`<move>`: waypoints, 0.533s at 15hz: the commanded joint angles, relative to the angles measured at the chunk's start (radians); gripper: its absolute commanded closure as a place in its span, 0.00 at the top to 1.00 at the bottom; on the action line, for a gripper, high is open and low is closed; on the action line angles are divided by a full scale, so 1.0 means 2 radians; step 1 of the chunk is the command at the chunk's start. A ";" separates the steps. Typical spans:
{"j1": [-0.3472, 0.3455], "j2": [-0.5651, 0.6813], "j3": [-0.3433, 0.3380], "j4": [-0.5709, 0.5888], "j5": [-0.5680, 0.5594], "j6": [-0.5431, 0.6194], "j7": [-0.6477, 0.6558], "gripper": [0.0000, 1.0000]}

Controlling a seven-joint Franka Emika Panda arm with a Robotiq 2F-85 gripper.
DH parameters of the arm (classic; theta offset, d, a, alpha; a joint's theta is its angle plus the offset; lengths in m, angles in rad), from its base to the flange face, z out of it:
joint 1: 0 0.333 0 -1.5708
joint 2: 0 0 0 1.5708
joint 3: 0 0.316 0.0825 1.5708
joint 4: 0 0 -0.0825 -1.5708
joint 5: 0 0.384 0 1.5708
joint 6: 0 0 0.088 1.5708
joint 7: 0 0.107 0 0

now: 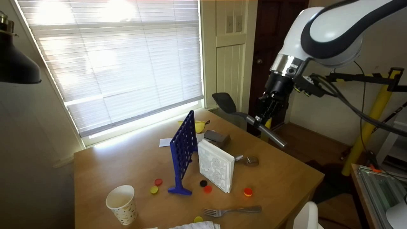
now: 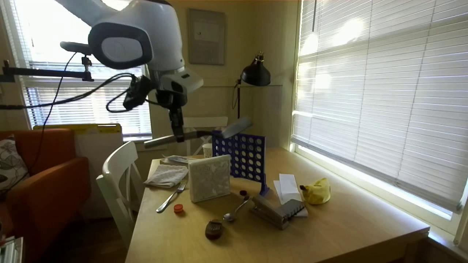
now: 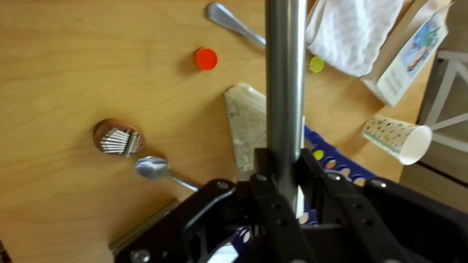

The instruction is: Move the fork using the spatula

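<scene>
The end effector (image 3: 280, 160) is pinching the spatula (image 1: 250, 120) by its metal handle and holding it up in the air. The fork (image 1: 233, 210) is lying on the worktop (image 1: 127, 165), near the edge and near a white cloth (image 2: 166, 176). The spatula is not touching the fork yet.

The round handle may be turning in the grip if the flat head is pushing hard. A blue game frame (image 1: 184, 148) and a white block (image 1: 216, 165) are standing tall, so swinging too low could be knocking them over. Pushing the fork too hard could be sending it off the edge.

The worktop is looking like plain light wood. A red game piece (image 1: 248, 191), a spoon (image 2: 230, 216) and a paper cup (image 1: 124, 211) are sitting on it. White blinds (image 1: 127, 63) are glowing, a black lamp (image 2: 256, 75) is standing in the corner, and a white chair (image 2: 117, 158) is standing beside the worktop.
</scene>
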 commanded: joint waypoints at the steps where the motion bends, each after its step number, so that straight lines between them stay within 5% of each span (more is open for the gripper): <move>1: -0.012 0.059 -0.018 -0.012 -0.047 0.084 0.017 0.06; 8: -0.041 0.142 -0.072 0.002 -0.115 0.112 0.002 0.06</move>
